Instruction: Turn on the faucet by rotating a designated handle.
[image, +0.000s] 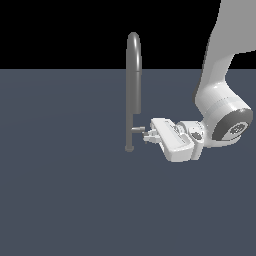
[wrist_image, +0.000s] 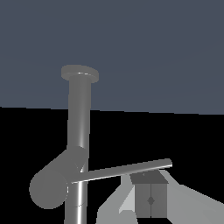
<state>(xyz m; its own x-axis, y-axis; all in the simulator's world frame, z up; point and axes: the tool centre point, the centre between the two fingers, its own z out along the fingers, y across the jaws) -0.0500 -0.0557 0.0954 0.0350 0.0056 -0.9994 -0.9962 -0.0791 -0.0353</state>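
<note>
The faucet (image: 133, 85) is a tall grey tube with an arched top, standing on a small round foot. Low on the tube, the handle (image: 137, 129) sticks out toward the exterior view's right as a short stub. My gripper (image: 148, 134) lies level right beside the stub's end. In the wrist view the faucet (wrist_image: 79, 113) crosses the picture, and the handle (wrist_image: 127, 170) shows its thick stub and a thin bar. The bar runs just past the tips of my gripper (wrist_image: 151, 192). The fingers are pressed together with nothing between them. I cannot tell whether they touch the bar.
A flat dark blue-grey floor (image: 65, 200) lies all around the faucet. My white arm (image: 220, 95) comes down from the exterior view's upper right, its wrist low behind the gripper.
</note>
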